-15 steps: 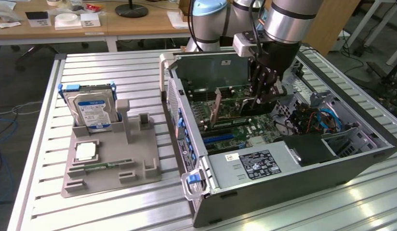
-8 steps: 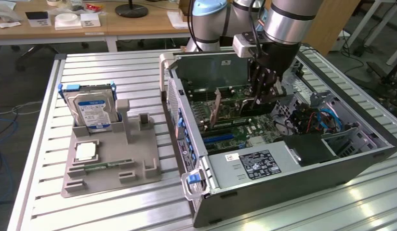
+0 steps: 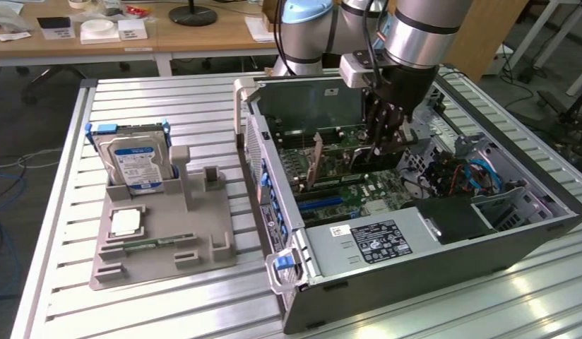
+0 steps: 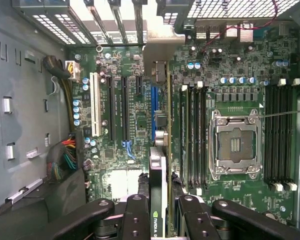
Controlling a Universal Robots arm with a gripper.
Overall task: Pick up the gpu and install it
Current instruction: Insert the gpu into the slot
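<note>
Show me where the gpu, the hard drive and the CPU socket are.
gpu (image 4: 158, 180), wrist view, the card's edge facing the camera.
hard drive (image 3: 135, 166), exterior view, its blue-white label.
CPU socket (image 4: 235, 145), wrist view, the middle of its pin field.

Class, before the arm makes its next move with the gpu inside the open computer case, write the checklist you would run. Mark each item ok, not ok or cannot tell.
1. The gpu is clamped in the gripper: ok.
2. The gpu stands on edge over the motherboard: ok.
3. The gpu is lined up with the blue slot: cannot tell.
4. The gpu is fully seated: cannot tell.
5. The computer case is open for access: ok.
6. The hard drive stands outside the case, out of the way: ok.
</note>
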